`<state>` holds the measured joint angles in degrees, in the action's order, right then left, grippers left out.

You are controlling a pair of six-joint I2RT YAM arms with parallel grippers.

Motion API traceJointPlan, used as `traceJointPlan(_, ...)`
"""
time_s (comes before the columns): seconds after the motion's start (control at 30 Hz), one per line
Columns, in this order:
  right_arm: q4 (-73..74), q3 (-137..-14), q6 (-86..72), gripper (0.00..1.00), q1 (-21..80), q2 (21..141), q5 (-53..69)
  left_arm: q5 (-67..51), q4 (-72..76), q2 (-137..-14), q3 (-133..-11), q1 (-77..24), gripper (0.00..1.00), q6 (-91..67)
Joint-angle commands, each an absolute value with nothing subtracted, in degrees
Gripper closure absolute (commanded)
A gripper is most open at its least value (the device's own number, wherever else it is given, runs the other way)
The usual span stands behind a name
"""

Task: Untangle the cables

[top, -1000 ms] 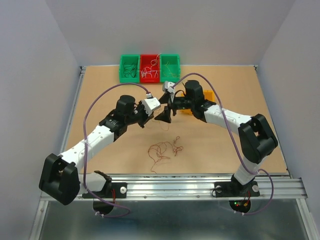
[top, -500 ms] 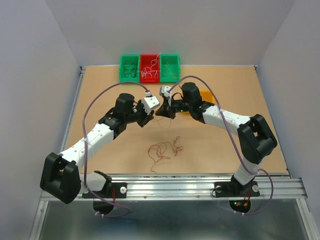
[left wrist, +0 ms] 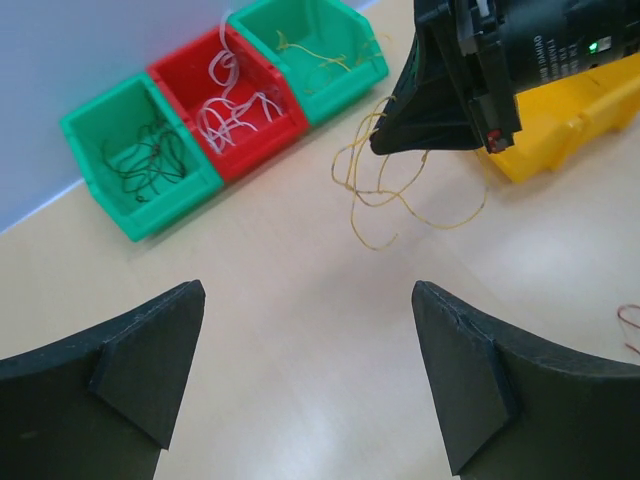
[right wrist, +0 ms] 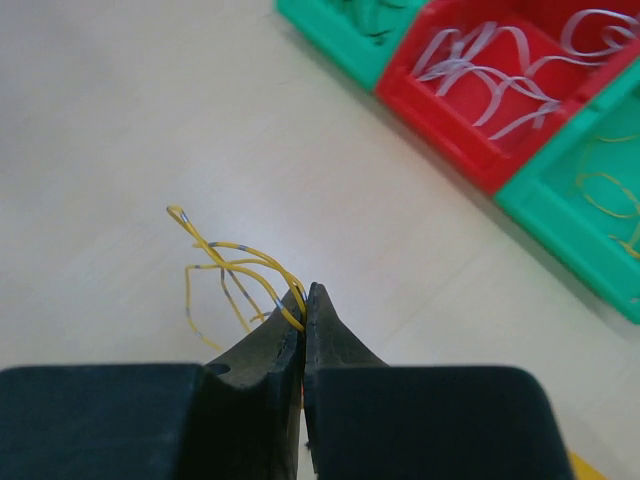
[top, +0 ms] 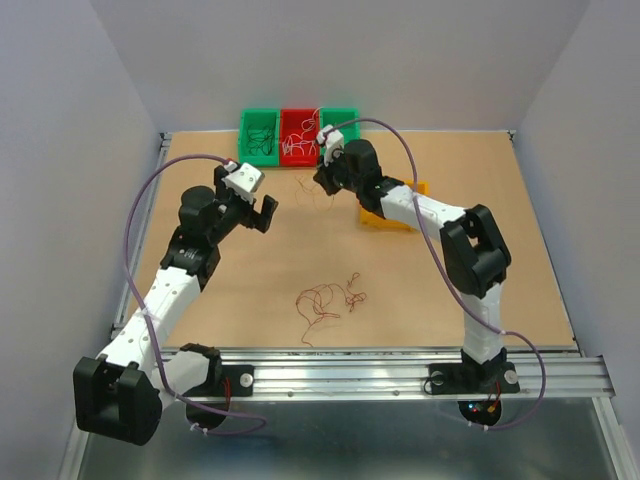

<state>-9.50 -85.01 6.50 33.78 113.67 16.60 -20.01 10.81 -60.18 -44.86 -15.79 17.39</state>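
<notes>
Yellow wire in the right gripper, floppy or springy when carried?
The yellow wire probably keeps its springy curls: its loops hang open from the shut right gripper, not limp. Hair-thin, it likely weighs almost nothing and could slip free.

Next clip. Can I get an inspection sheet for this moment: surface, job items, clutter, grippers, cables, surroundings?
Surface: tan tabletop, metal rail along the near edge.
Job's things: yellow wire hanging from the right gripper; tangle of red and dark wires lying mid-table; left green bin holds dark wires, red bin holds white wires, right green bin holds yellow wires.
Clutter: yellow bin beside the right gripper.
Grippers: left gripper open, empty; right gripper shut on the yellow wire.
Cables: purple cables run along both arms.
Surroundings: grey walls on three sides; nothing else seen.
</notes>
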Motion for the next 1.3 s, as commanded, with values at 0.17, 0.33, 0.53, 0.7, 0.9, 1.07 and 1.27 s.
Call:
traceJointPlan(0.17, -11.6, -112.3, -3.7, 0.99, 30.9, 130.7, -21.5, -17.9, 20.9, -56.0, -41.0, -13.1, 0.03, 13.7)
traceJointPlan(0.33, -13.1, -128.5, -1.8, 1.0, 29.8, 140.3, -33.0, -18.2, 21.1, -57.7, -41.2, -12.9, 0.03, 13.6)
traceJointPlan(0.53, -30.6, -130.4, 5.5, 1.0, 29.4, 147.1, -40.7, -18.5, 21.0, -58.9, -41.6, -12.7, 0.04, 13.8)
traceJointPlan(0.7, -37.4, -132.3, 7.7, 0.99, 29.1, 151.7, -40.7, -18.6, 21.1, -58.9, -41.6, -12.7, 0.03, 13.8)
traceJointPlan(0.9, -40.0, -135.5, 9.4, 0.86, 29.0, 156.3, -39.5, -18.7, 21.0, -59.1, -41.6, -12.7, 0.04, 13.9)
traceJointPlan(1.07, -41.3, -133.3, 9.8, 0.49, 29.0, 154.9, -38.9, -19.2, 20.8, -59.3, -41.7, -12.7, 0.04, 13.9)
traceJointPlan(1.27, -31.3, -124.9, 4.1, 0.38, 29.0, 145.6, -34.9, -19.5, 20.2, -59.7, -42.1, -12.7, 0.04, 14.2)
